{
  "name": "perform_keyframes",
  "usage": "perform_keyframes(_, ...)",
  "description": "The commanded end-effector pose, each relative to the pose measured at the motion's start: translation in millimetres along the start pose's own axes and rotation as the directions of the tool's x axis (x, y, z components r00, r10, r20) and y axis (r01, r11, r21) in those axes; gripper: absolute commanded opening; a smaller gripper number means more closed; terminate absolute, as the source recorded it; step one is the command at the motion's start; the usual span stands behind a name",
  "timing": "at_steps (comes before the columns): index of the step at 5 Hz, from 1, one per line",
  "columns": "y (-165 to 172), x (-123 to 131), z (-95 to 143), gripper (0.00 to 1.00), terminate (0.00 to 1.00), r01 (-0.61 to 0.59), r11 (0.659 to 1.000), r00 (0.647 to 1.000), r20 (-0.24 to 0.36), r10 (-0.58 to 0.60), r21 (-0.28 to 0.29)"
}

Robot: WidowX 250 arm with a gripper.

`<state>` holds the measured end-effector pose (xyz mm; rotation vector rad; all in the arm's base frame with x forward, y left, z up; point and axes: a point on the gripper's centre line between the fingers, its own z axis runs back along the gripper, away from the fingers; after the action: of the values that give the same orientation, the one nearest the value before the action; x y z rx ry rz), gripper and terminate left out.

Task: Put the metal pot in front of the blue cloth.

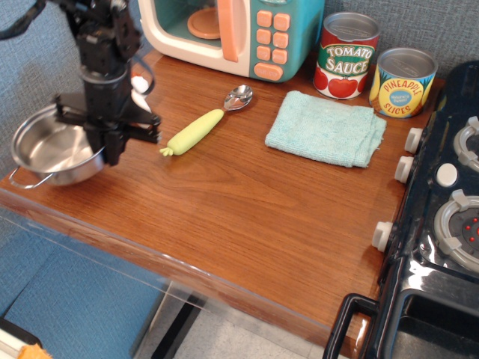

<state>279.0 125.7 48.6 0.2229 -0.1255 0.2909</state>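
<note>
A toy kitchen: play microwave [224, 34], black stove [441, 224], food cans [346, 56] on wooden counter [239, 202].

red can [346, 57]: "TOMATO SAUCE" | yellow can [403, 84]: "PINEAPPLE SLICES"

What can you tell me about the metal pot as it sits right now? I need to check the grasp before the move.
The metal pot is a small, shallow, round pan of shiny steel, empty, with a thin wire loop handle showing at its near left. It is at the table's far left edge, seemingly tilted. The gripper is shut on its right rim. It is far from the blue cloth.
</note>
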Motion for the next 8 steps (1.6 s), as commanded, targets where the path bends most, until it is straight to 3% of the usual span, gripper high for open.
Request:
perform_keyframes(1,-90.6,10.9,31.2,0.00,0.00,0.262,0.960,0.953,0.186,-0.240,-0.101)
perform_keyframes(2,-138.4,1.1,46.2,0.00,0.00,0.318,0.942,0.929,0.238,-0.285,-0.112)
perform_keyframes(3,-163.3,-8.0,58.2,0.00,0.00,0.336,0.935,0.917,0.269,-0.295,-0.118)
perform_keyframes(4,-172.9,-12.2,56.8,0.00,0.00,0.324,0.939,0.927,0.235,-0.291,-0.115)
perform_keyframes(5,-185.6,-17.9,45.1,0.00,0.00,0.296,0.945,0.948,0.163,-0.273,-0.142)
perform_keyframes(6,-204.8,-28.0,30.9,0.00,0.00,0.261,0.943,0.965,0.077,-0.251,-0.205)
perform_keyframes(8,-223.9,-47.5,20.0,0.00,0.00,0.264,0.942,0.964,0.026,-0.265,-0.207)
